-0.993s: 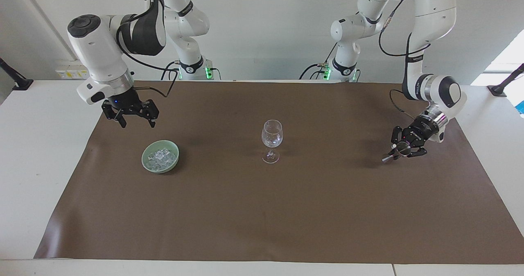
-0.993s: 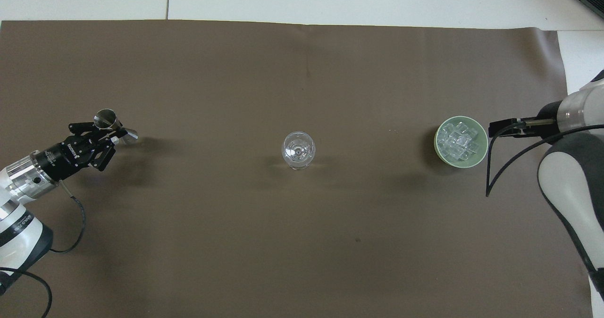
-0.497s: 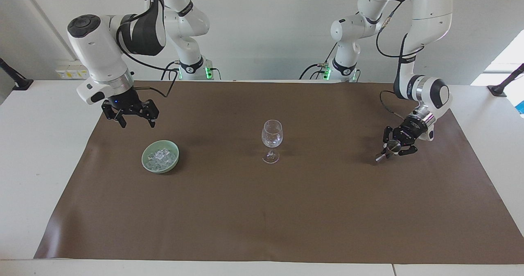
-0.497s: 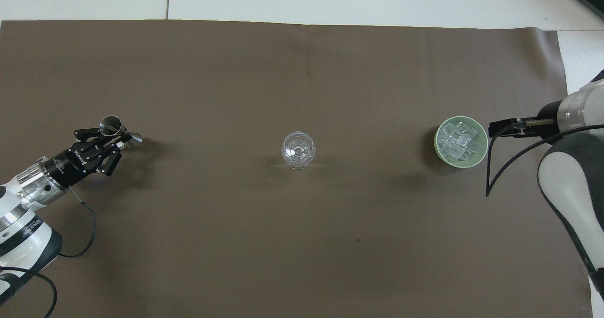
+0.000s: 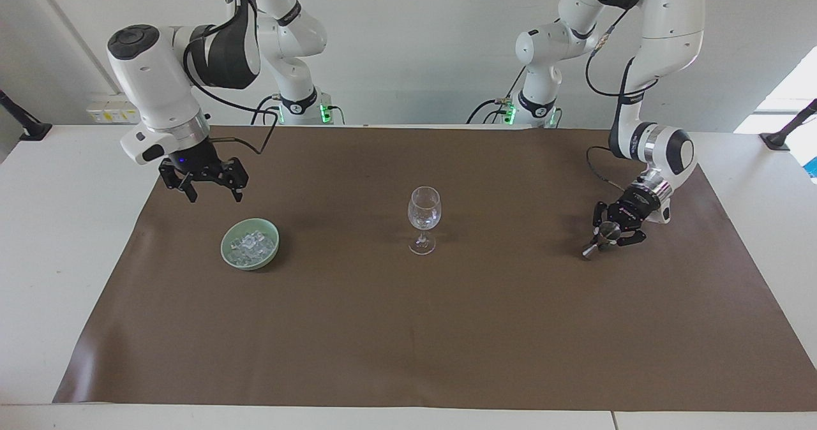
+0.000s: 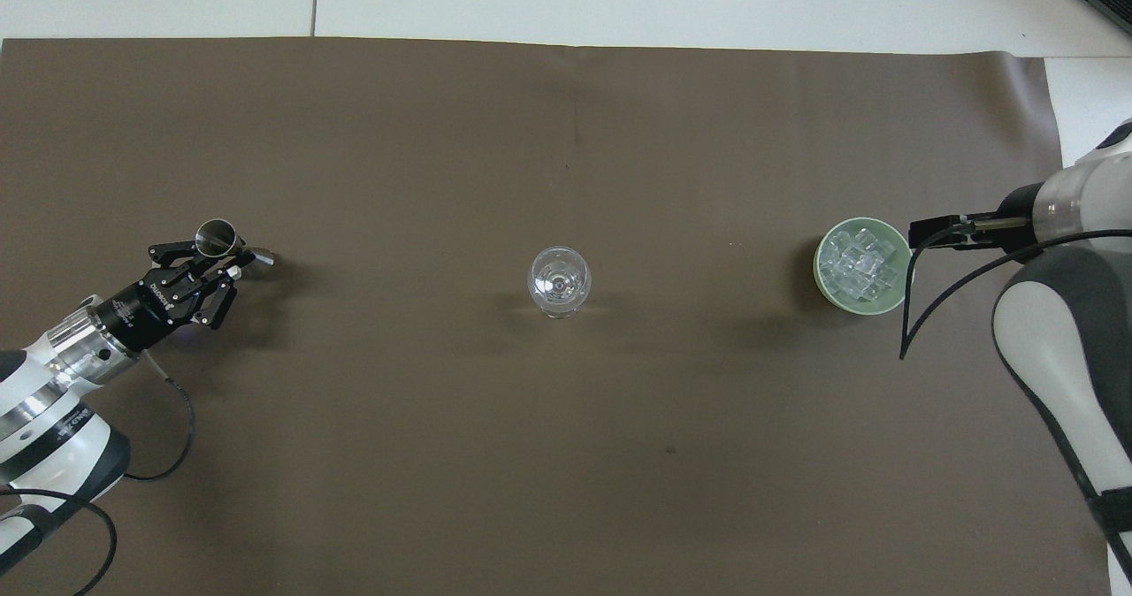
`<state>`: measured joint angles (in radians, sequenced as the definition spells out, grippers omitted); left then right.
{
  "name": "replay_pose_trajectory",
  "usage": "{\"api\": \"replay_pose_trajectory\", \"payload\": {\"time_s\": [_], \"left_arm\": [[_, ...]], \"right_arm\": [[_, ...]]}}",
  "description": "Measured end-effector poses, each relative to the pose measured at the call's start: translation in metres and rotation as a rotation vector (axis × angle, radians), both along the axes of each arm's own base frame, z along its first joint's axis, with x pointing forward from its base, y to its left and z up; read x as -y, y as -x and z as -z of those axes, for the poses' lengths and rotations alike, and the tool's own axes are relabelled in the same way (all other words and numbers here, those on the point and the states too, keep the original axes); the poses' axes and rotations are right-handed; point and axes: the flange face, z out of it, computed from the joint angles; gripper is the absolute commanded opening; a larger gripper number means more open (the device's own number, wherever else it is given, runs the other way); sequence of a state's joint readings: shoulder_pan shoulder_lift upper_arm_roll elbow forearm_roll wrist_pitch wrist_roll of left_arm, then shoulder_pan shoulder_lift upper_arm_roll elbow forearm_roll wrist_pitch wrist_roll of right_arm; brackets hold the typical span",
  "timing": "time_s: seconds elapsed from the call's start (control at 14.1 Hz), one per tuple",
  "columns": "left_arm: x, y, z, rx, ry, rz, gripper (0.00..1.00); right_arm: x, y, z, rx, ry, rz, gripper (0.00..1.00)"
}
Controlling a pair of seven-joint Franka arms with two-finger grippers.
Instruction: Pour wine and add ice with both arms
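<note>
An empty-looking clear wine glass (image 5: 424,216) (image 6: 559,281) stands mid-mat. The ice (image 5: 251,244) (image 6: 860,264) is heaped in a pale green bowl (image 5: 224,249) (image 6: 818,269) toward the right arm's end. My right gripper (image 5: 214,192) hangs open and empty over the mat just beside that bowl. My left gripper (image 5: 609,233) (image 6: 221,255) is low over the mat toward the left arm's end, shut on a tilted metal jigger (image 5: 595,244) (image 6: 215,236). No wine shows in either view.
A brown mat (image 5: 447,328) (image 6: 531,454) covers most of the white table (image 5: 57,226). The right arm's forearm (image 6: 1061,357) overhangs the mat's edge by the bowl.
My left gripper has carried the jigger a short way toward the wine glass and slightly lower. The right gripper has barely shifted. Glass and bowl have not moved.
</note>
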<state>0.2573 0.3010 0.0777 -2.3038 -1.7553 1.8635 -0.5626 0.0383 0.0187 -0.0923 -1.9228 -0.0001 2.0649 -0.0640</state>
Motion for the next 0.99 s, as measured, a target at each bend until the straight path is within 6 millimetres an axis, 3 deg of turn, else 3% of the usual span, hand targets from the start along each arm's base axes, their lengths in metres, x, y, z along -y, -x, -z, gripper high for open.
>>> {"api": "replay_pose_trajectory", "payload": {"time_s": [0.35,0.57,0.99], "left_arm": [[0.004,-0.001,0.001,0.010,-0.008,0.010,0.00],[0.004,0.000,0.005,0.003,-0.009,0.010,0.00],[0.005,0.002,0.013,-0.004,-0.013,0.011,0.00]], "right_arm": [[-0.005,-0.018,0.041,0.033,0.008,-0.009,1.00],[-0.012,-0.019,0.058,0.016,0.009,-0.021,1.00],[-0.016,-0.013,0.118,0.001,0.012,-0.028,1.00]]}}
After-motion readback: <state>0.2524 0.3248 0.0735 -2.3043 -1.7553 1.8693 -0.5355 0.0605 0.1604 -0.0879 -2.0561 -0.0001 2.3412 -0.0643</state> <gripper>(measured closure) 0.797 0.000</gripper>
